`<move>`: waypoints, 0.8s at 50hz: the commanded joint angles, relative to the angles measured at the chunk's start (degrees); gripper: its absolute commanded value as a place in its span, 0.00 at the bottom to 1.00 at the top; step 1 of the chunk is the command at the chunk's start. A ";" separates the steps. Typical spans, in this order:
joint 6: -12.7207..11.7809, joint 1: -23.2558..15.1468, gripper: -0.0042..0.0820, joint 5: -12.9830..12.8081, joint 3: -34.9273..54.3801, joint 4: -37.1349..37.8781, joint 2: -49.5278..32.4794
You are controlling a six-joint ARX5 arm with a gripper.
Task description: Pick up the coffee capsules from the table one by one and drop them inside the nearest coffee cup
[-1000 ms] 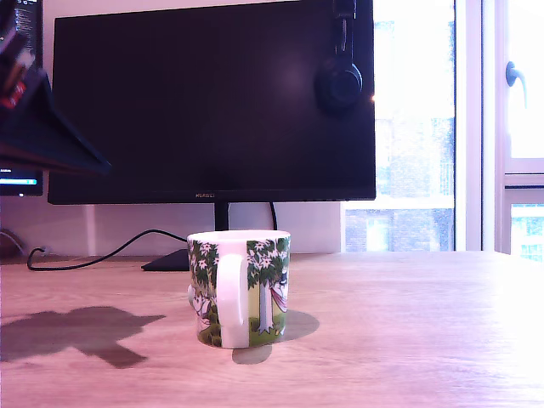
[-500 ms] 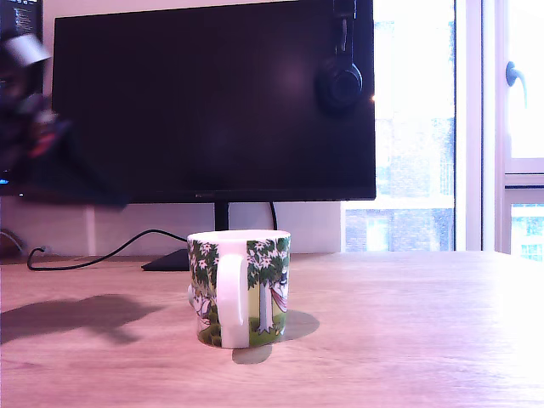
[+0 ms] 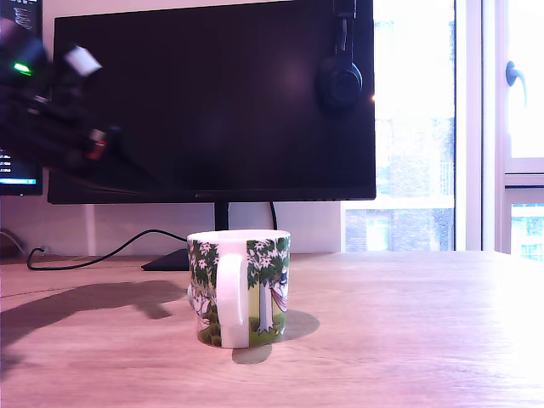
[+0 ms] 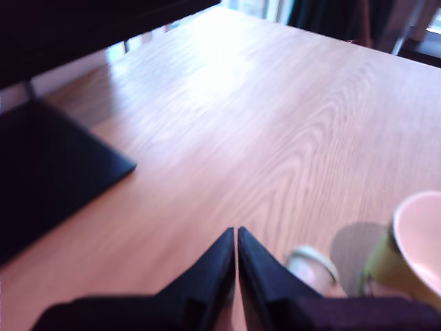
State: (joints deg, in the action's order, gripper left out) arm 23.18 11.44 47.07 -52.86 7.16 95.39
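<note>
Light wood, the broad wood-grain table (image 4: 289, 124) fills most of the wrist view. The black robot gripper (image 4: 236, 238) hangs above it with its two pointed fingers (image 4: 213, 265) pressed together, only a thin line between them. Nothing is held.

Just beside the finger on the mug's side sits a small grey-silver coffee capsule with a flared rim (image 4: 313, 265). It rests on the table, with its round rim showing toward the camera. It is blurry, so I cannot tell whether it stands up or lies over. A little past it, on the same side, is the white ceramic coffee cup with green trees on it (image 4: 413, 252). Its open mouth faces up. So the capsule lies between the finger and the cup, close to both.

In the exterior view the gripper (image 3: 59, 110) is a dark blur up high at that view's left, well above the table (image 3: 408, 340). The cup (image 3: 240, 287) stands in the middle with its white handle facing the camera. The capsule does not show clearly there.

I think the fingers must open, then shift sideways toward the cup and go down over the capsule. The cup is very near, so a bump could happen.
</note>
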 commanded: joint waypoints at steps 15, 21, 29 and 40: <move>4.33 5.20 0.02 0.44 -6.49 -3.26 8.92; 5.68 6.40 0.02 0.44 -9.22 -5.55 11.89; 8.07 7.37 0.02 0.48 -13.27 -10.27 15.72; 11.50 8.09 0.02 0.50 -18.34 -18.69 19.93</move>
State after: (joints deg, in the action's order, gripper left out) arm 33.04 19.14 47.09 -70.41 -10.31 113.38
